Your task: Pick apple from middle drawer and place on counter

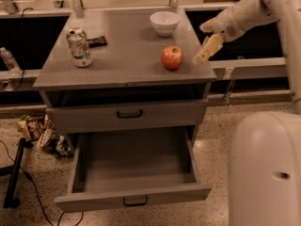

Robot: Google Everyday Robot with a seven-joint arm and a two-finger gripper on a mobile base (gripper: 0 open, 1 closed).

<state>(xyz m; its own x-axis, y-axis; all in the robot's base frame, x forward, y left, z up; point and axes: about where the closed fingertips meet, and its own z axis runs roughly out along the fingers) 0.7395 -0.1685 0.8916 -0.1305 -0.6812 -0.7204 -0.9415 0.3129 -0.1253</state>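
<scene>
Gripper (pixel 208 49) hangs empty just off the right edge of the table (pixel 127 65); it is wide open. One round apple (pixel 172 57) sits stem-end up near one bowl (pixel 164 22), one can (pixel 79 46).

smooth white arm (pixel 251 12) upper right; cream-yellow claw (pixel 206 51) upper right of centre; rounded white body (pixel 265 168) lower right, one dark hole.

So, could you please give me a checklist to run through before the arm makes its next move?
1. Apple resting on the counter: ok.
2. Gripper apart from the apple, by the counter's right edge: ok.
3. Middle drawer open, no apple inside: ok.
4. White bowl and can apart from the apple: ok.
5. Apple settled against rolling: cannot tell.
</scene>
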